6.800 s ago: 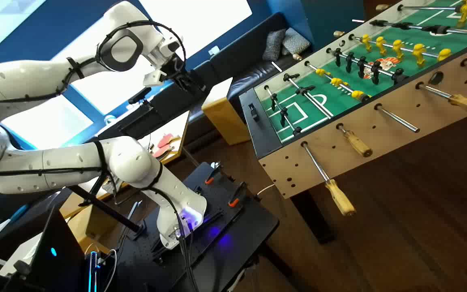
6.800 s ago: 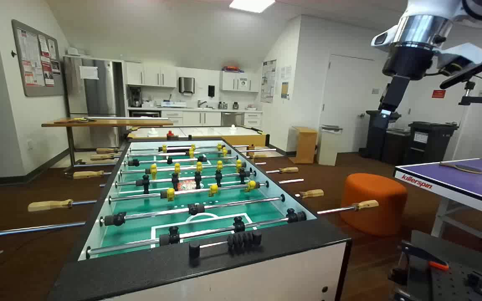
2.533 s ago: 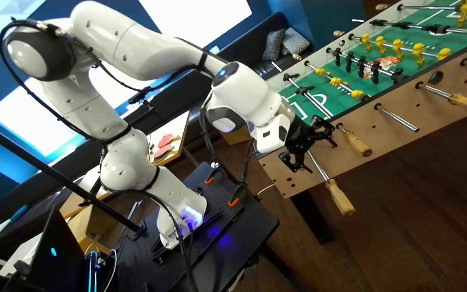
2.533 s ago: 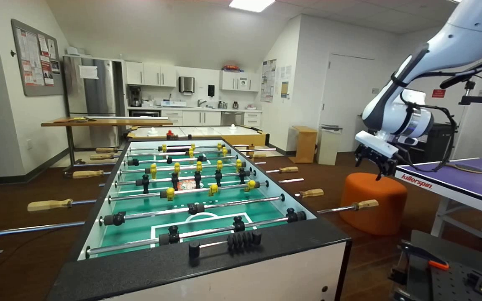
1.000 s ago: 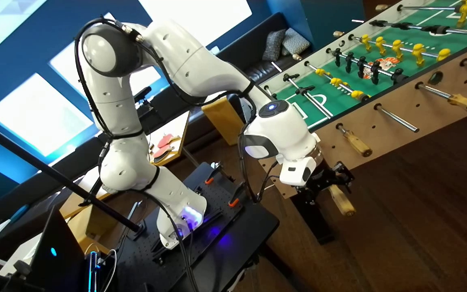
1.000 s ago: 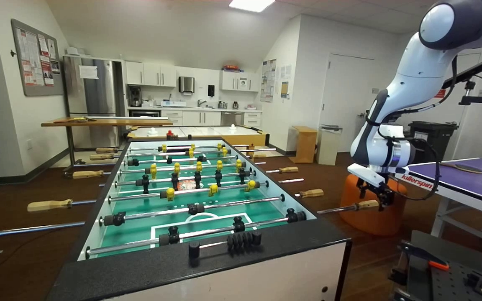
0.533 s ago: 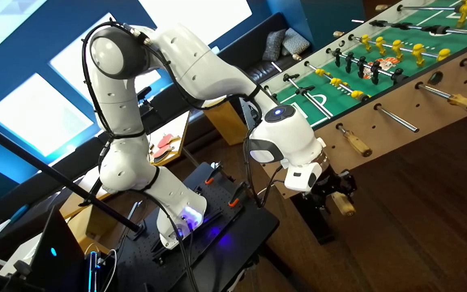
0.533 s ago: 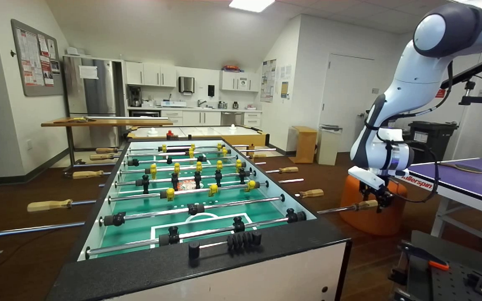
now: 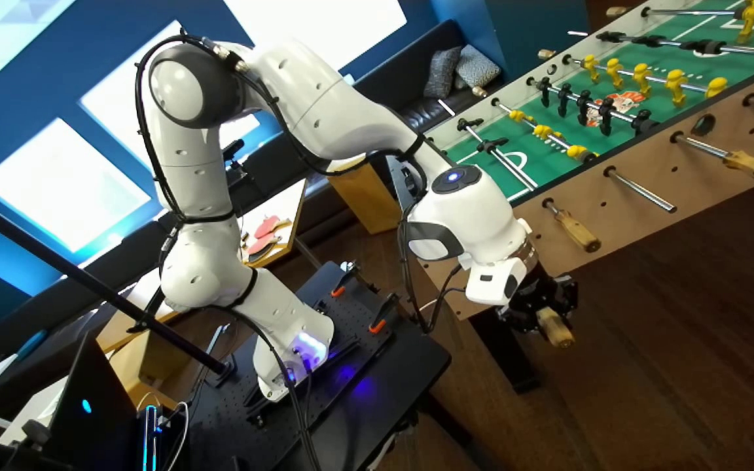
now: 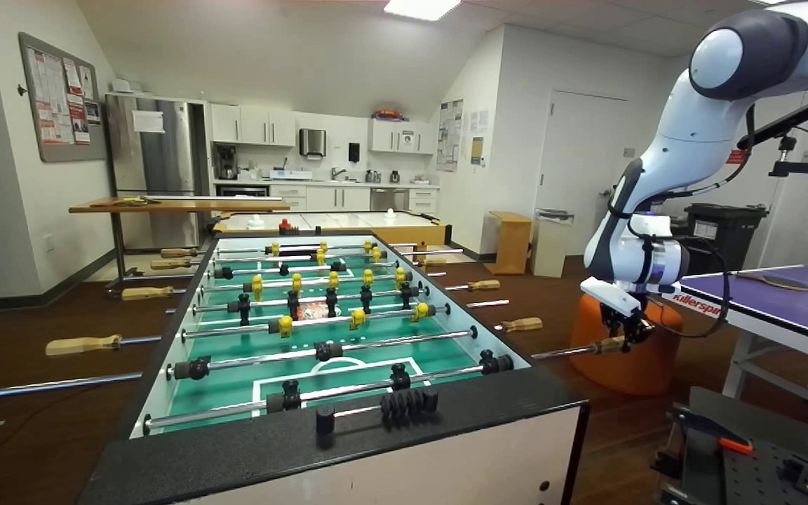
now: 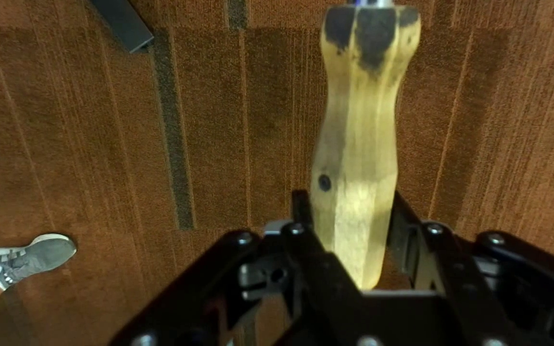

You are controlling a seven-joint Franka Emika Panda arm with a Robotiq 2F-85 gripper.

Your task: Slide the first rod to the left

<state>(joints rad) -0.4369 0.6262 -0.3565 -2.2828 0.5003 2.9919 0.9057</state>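
Though pouf behind, pincer arnd rod hdl.

In the wrist view, I saw the gripper dark and defocused, with a pale highlight on the handle between its fingers. In an exterior view, windows behind the gripper glared white and the floor beneath lay dim; in an exterior view, a ceiling light shone from higher up.

The green-floored desk carries the first rod and other silver rods. A black counter sits on its dark rim.
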